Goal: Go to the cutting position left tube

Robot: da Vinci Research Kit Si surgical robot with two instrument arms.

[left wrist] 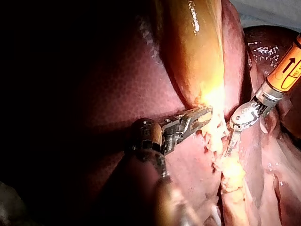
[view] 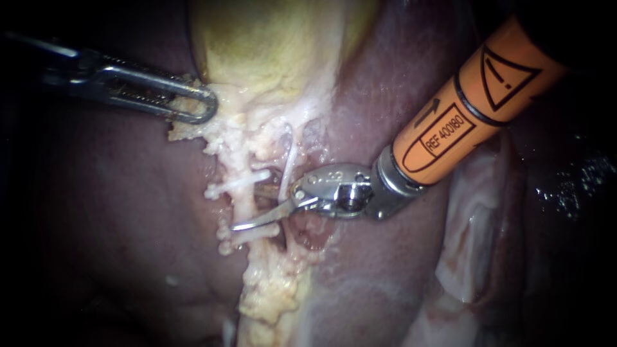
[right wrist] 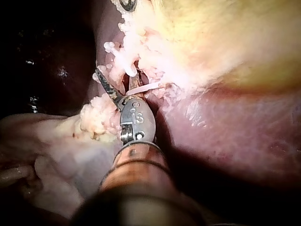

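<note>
Two instruments are in view. The right tool (view: 252, 209) comes in from the upper right on a shaft wrapped in an orange sleeve (view: 475, 96), which carries a black printed label; behind the blades sits a bare metal wrist. It ends in two curved blades, and they stand apart: the lower one reaches across to the far side of the left tube (view: 240, 204), the upper one shows darker and shorter just above it. The left tube runs as a pale cord down through the fatty tissue (view: 270, 295) below the gallbladder (view: 257, 45), and the gap between the blades lies at it. Two white clips cross this tube, one clip (view: 236, 184) just above the blades and a lower clip (view: 249, 236) just below them. Whether either blade touches the tube cannot be told. A second tube (view: 287, 157), thin and white, curves down just beside the metal wrist.

The left tool (view: 196, 106), with slotted jaws, enters from the left and is clamped on the fatty tissue at the gallbladder's lower end, well apart from the blades. The dark red liver (view: 96, 225) lies on both sides of the pale strip
</note>
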